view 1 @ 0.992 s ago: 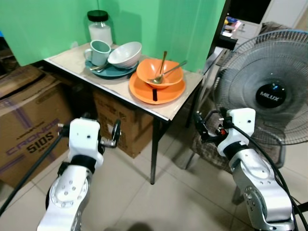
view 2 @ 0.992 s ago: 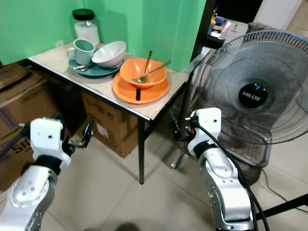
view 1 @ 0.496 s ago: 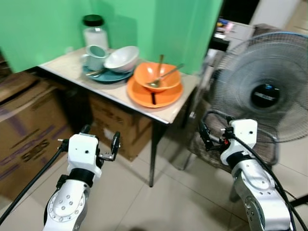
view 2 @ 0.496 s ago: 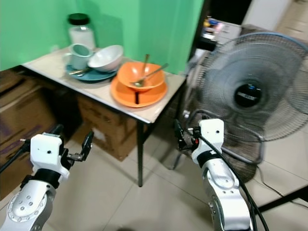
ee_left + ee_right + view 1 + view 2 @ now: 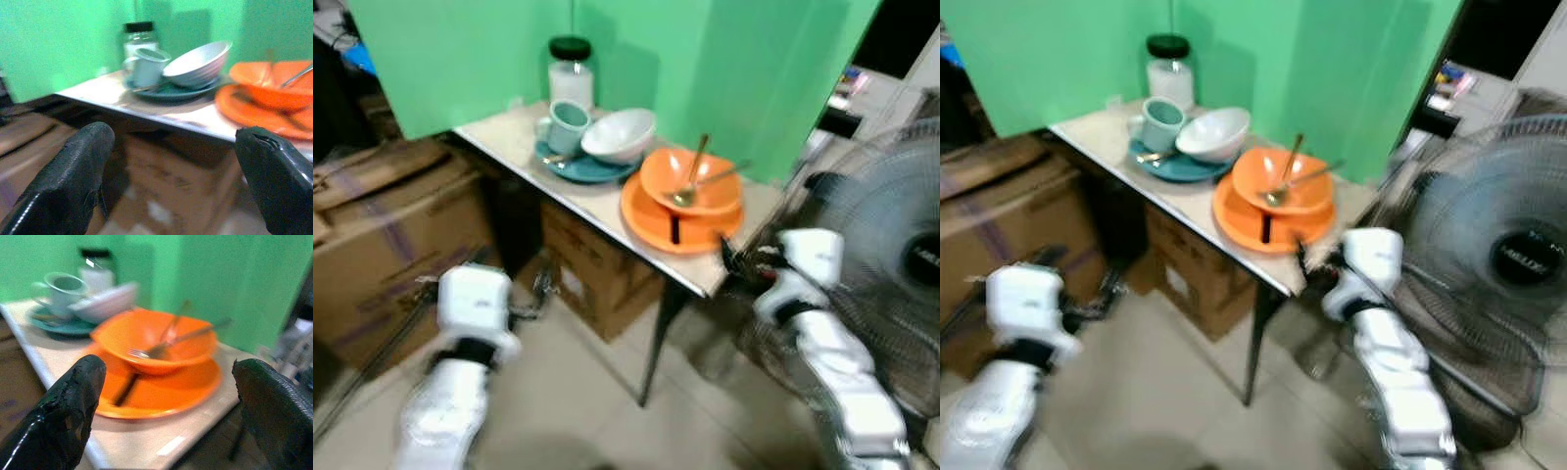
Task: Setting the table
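An orange bowl holding a fork and spoon was stacked on an orange plate at the tabletop edge. Both grippers, left and right, were held with jaws apart, empty.

A bright green wall backs a small pale-topped desk on thin dark metal legs. Brown cardboard boxes sit on the floor to the left and beneath the desk. A grey-caged standing fan stands on the right. The floor is pale beige tile. The whole scene is motion-blurred.
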`<state>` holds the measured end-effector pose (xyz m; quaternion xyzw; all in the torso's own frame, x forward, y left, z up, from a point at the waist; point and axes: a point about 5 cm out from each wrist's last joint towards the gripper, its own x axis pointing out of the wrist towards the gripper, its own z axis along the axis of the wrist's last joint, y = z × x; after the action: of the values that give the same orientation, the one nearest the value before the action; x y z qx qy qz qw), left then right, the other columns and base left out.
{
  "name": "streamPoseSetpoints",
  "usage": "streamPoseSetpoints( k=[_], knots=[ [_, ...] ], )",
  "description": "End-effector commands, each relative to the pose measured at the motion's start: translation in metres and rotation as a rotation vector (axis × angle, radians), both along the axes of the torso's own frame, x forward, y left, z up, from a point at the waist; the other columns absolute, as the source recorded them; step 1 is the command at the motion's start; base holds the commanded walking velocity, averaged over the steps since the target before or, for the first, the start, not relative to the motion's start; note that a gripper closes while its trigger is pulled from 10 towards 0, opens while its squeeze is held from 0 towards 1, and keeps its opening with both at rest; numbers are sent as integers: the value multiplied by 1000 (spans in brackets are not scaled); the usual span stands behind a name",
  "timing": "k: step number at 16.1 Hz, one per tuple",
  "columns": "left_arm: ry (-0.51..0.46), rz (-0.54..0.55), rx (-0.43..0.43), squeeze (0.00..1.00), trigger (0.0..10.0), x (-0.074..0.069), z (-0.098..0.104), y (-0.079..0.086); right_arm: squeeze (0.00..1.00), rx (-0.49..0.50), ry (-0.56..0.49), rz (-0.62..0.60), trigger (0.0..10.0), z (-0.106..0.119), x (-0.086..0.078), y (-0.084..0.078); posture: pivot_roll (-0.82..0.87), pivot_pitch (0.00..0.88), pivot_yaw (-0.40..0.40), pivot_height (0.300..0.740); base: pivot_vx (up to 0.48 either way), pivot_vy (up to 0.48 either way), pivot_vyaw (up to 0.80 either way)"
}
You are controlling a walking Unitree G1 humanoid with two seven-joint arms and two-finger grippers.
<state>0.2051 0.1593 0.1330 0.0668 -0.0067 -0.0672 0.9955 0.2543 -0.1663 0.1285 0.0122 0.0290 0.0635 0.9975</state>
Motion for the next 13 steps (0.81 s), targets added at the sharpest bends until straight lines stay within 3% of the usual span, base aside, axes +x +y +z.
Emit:
streamPoseSetpoints(
  k=[1, 6, 9, 13],
  knots=[
    [-10, 20, 19, 0, 10000, 0, 3, 7, 0, 22, -4, 48, 10000, 3, 3, 11, 125, 0, -59, 740, 382, 0, 0],
    [-16, -7, 21, 0, 10000, 3, 6, 4, 0, 10, -25, 70, 10000, 9, 10, 11, 130, 0, -69, 740, 381, 0, 0],
    [-15, -11, 25, 0, 10000, 2, 6, 4, 0, 12, -34, 87, 10000, 12, 13, 11, 131, 0, -74, 740, 384, 0, -721],
    [-17, -9, 29, 0, 10000, 1, 6, 3, 0, -6, -51, 148, 10000, 15, 15, 14, 140, 0, -82, 740, 382, 0, 0]
  ],
)
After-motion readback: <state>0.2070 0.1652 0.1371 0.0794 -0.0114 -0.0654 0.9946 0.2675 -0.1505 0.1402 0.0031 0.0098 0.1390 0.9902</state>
